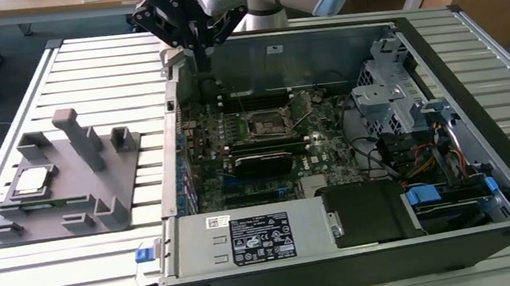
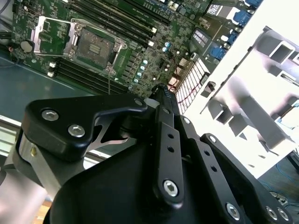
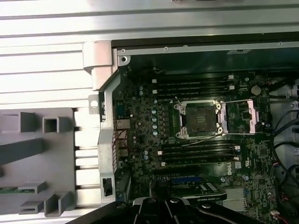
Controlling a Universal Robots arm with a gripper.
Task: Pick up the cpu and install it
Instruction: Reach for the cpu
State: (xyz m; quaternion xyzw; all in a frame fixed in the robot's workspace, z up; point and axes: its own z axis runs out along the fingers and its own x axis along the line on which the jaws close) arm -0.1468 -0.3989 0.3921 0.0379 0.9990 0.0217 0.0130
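The cpu [image 1: 33,179], a small square chip with a pale metal top, lies on the grey holder [image 1: 99,195] at the exterior view's left, outside the computer case. My gripper [image 1: 198,53] hangs above the case's far-left corner, well away from the cpu, shut with nothing in it. In the second wrist view its black linkage ends at the gripper [image 2: 162,91] over the motherboard's edge. The motherboard socket [image 1: 263,122] lies with its metal frame swung open and its bed bare, seen in both wrist views as the socket [image 3: 200,120] and the socket [image 2: 96,46].
The open computer case [image 1: 436,60] stands on a slatted metal table [image 1: 86,68]. Inside are memory slots [image 3: 196,86], a black card [image 1: 262,163], the power supply [image 1: 256,239], a drive cage [image 1: 388,93] and cables [image 1: 427,160]. Upright grey posts [image 1: 68,127] rise from the holder.
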